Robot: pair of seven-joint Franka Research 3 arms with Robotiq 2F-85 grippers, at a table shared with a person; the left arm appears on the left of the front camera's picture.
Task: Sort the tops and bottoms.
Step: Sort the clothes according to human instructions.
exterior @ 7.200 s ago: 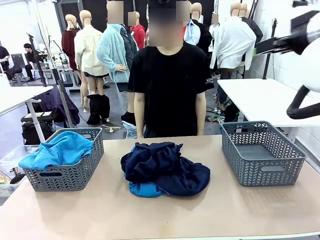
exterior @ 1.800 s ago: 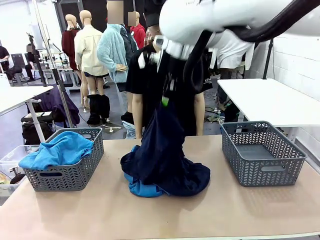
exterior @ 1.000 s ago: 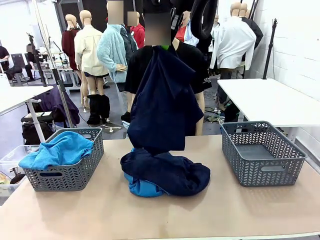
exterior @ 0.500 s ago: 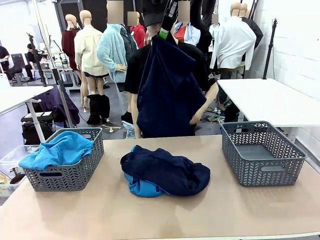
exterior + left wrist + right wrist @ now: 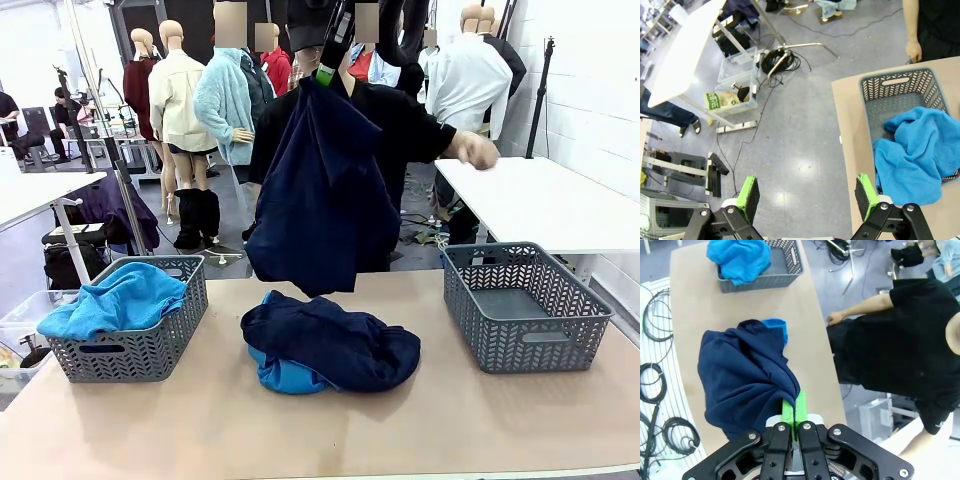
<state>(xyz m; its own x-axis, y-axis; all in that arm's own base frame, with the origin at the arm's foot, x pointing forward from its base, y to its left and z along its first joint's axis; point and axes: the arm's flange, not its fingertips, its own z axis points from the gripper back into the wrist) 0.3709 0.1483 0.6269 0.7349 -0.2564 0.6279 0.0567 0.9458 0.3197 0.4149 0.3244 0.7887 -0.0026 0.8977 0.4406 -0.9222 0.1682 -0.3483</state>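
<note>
Above pile (image 5: 340,345), right hand (image 5: 327,70) cropped — pinching navy bottom (image 5: 320,190)

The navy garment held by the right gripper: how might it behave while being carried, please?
Probably floppy: the navy garment hangs in loose folds from one pinch in the right gripper. It may sway and brush the clothes pile, as its hem hangs low over it. Seemingly light, since a small pinch holds it.
</note>
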